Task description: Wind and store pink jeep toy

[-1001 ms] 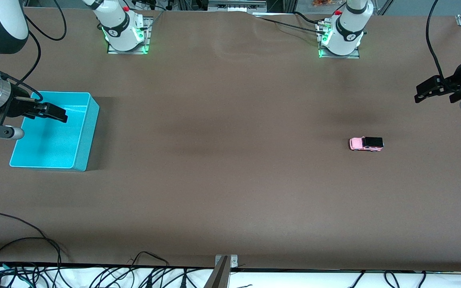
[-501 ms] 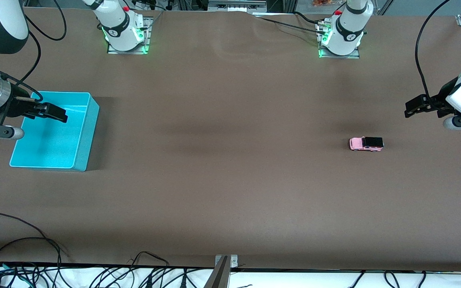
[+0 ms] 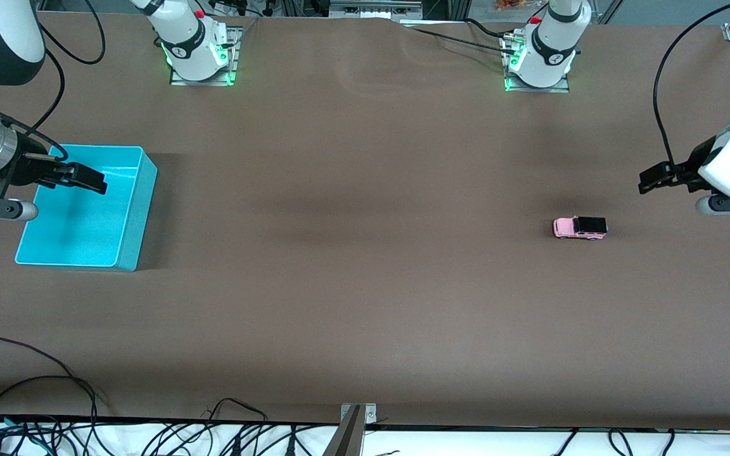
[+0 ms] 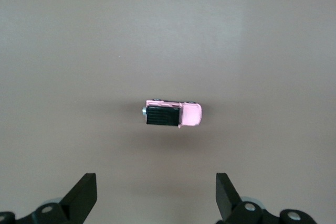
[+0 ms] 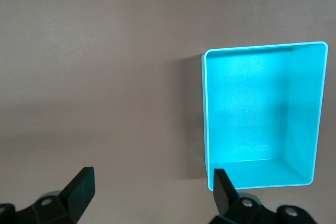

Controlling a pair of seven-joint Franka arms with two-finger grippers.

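Note:
The pink jeep toy (image 3: 580, 228), tiny with a black roof section, stands on the brown table toward the left arm's end. In the left wrist view the jeep (image 4: 173, 114) lies ahead of the fingers, apart from them. My left gripper (image 3: 652, 178) hangs open in the air over bare table, past the jeep toward the left arm's end; its own view shows the left gripper (image 4: 156, 195) with nothing between its fingers. My right gripper (image 3: 88, 180) waits open and empty above the turquoise bin (image 3: 137, 215), and the right gripper (image 5: 152, 188) has one finger by the bin's corner.
The turquoise bin (image 5: 203, 109) has nothing in it and stands at the right arm's end of the table. Both arm bases (image 3: 197, 54) (image 3: 539, 60) sit along the table's edge farthest from the front camera. Cables (image 3: 54, 392) trail along the nearest edge.
The left arm has swung in and lowered, bringing its open gripper closer to the jeep. The right arm, the jeep and the bin have not moved.

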